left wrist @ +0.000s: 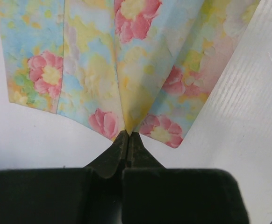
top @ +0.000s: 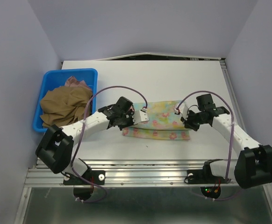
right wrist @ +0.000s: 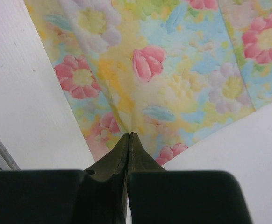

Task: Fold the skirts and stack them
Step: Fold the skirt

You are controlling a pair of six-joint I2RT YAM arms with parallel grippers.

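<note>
The pastel yellow-blue skirt with pink flowers [top: 160, 120] lies spread on the white table between the two arms. My left gripper [top: 137, 117] is shut on its left edge; in the left wrist view the cloth [left wrist: 126, 70] rises in a pinched ridge from the closed gripper [left wrist: 127, 134]. At the skirt's right edge my right gripper [top: 182, 117] is shut on the floral cloth [right wrist: 173, 70], which puckers at the closed gripper [right wrist: 129, 135]. The brown pleated skirt [top: 63, 105] fills the blue bin, and a bit of the dusty pink skirt [top: 75, 82] shows behind it.
The blue plastic bin [top: 90, 73] stands at the table's left side, close to the left arm. Purple cables loop over both arms. A metal rail [top: 145, 170] runs along the near table edge. Walls close in on both sides.
</note>
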